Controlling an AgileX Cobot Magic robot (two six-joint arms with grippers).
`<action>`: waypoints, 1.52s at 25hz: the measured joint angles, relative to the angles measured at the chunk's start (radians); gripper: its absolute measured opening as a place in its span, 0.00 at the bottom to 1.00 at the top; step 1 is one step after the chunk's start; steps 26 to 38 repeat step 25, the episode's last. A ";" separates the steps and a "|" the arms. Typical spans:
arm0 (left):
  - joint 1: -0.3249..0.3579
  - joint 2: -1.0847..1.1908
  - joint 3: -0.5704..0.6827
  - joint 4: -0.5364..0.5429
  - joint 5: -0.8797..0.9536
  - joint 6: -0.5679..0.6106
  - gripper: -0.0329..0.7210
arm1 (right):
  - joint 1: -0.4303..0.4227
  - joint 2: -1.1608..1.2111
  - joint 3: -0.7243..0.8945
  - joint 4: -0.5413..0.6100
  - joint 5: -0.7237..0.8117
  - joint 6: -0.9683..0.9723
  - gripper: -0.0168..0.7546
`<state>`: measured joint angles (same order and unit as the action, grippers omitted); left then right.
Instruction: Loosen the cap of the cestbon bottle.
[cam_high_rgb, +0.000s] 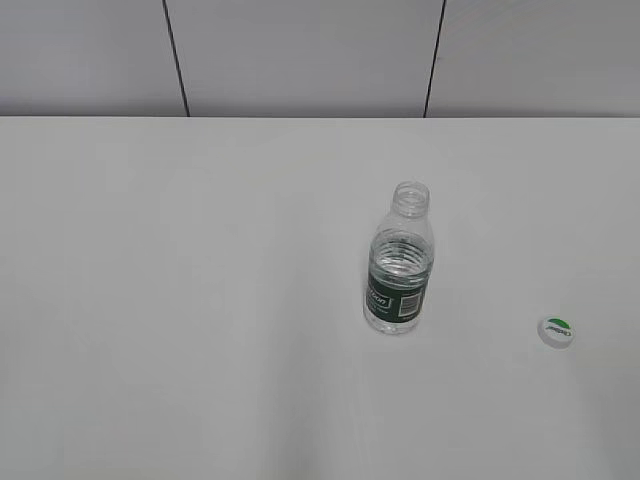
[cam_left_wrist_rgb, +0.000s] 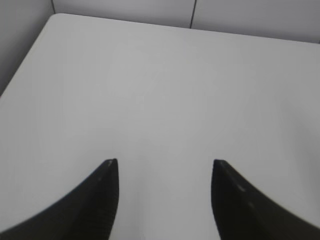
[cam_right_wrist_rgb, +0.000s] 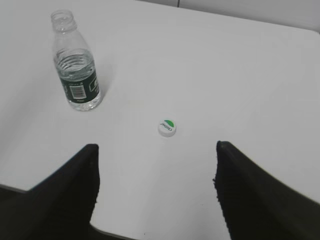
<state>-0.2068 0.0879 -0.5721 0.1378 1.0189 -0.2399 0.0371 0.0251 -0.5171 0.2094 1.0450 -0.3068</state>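
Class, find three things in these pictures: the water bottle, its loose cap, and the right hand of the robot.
Water bottle (cam_high_rgb: 399, 290), exterior view: on its dark green label band.
Cap (cam_right_wrist_rgb: 167, 127), right wrist view: on its white top, below the green mark.
Right hand (cam_right_wrist_rgb: 156, 187), right wrist view: midway between its two fingertips.

Each pincer has two dark, tapering, curved, matte fingers.

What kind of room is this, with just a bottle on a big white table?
Probably a robot test lab, not a kitchen. The plain white table holds only an open water bottle and its cap, bare grey wall panels stand behind, and two black tools hang open above.
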 joint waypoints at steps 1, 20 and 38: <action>0.021 -0.011 0.000 0.000 0.000 0.000 0.64 | -0.022 -0.018 0.000 0.000 0.000 0.000 0.73; 0.158 -0.093 0.000 0.001 -0.001 0.000 0.64 | -0.101 -0.032 0.001 0.004 0.000 0.000 0.73; 0.164 -0.093 0.000 0.001 -0.002 0.000 0.64 | -0.101 -0.032 0.001 0.004 0.000 0.000 0.73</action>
